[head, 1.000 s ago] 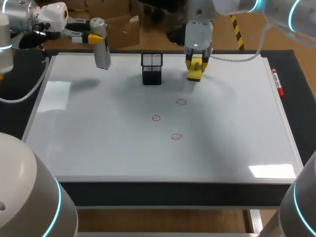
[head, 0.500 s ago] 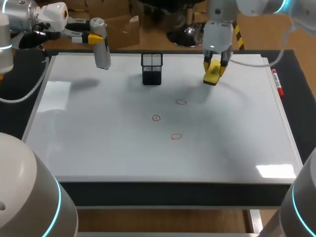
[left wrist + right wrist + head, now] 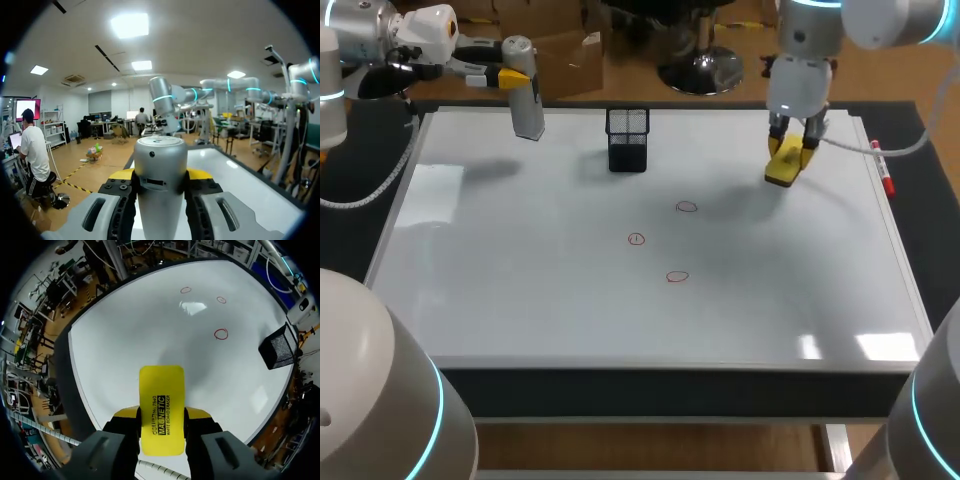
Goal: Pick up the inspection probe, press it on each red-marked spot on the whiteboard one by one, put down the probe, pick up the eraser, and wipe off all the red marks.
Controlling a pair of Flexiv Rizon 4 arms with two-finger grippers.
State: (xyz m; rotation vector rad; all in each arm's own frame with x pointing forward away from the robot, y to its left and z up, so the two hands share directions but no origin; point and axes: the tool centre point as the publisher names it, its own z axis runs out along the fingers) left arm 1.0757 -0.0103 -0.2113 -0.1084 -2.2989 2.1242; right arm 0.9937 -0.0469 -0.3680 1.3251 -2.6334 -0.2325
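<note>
At upper right of the frame, our right pincer, pinching the yellow eraser, has slid rightward, away from the unwiped red marks; our left pincer grips the inspection probe at upper left.

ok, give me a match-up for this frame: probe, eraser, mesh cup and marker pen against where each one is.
1 probe
2 eraser
3 mesh cup
4 marker pen

a held in right claw
b standing on the whiteboard
c lying along the whiteboard's right edge
d held in left claw

Pairs: 1-d, 2-a, 3-b, 4-c
</note>
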